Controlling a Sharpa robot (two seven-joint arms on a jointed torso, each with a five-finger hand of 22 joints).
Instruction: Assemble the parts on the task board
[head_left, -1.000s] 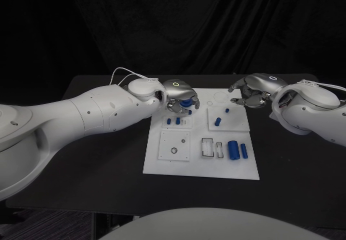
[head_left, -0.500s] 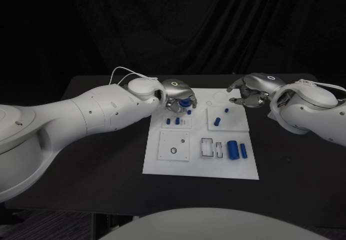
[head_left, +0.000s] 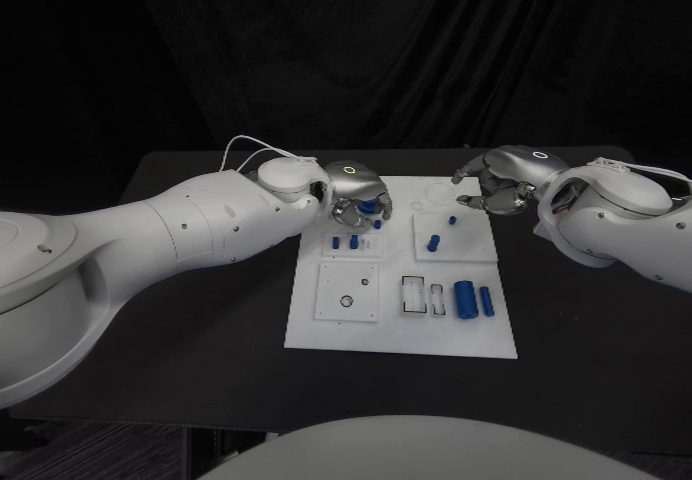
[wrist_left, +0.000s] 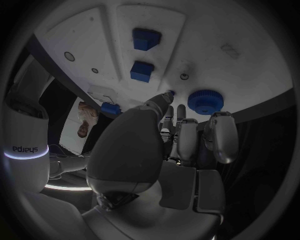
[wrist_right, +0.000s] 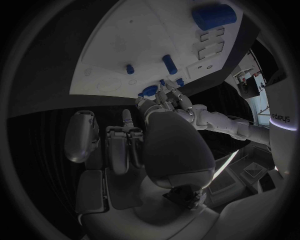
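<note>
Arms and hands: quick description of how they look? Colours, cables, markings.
Both arms are glossy white, rounded shells. Each ends in a silver many-fingered hand: left hand, right hand, each with a glowing ring on its back. A thin white cable loops above the left wrist.

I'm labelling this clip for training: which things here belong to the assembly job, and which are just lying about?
Belongs to the job:
white task board
round blue part held in the left hand
large blue cylinder
small blue pegs
right hand, hovering, holding nothing

Just there:
black table
white cable on the left arm
</note>
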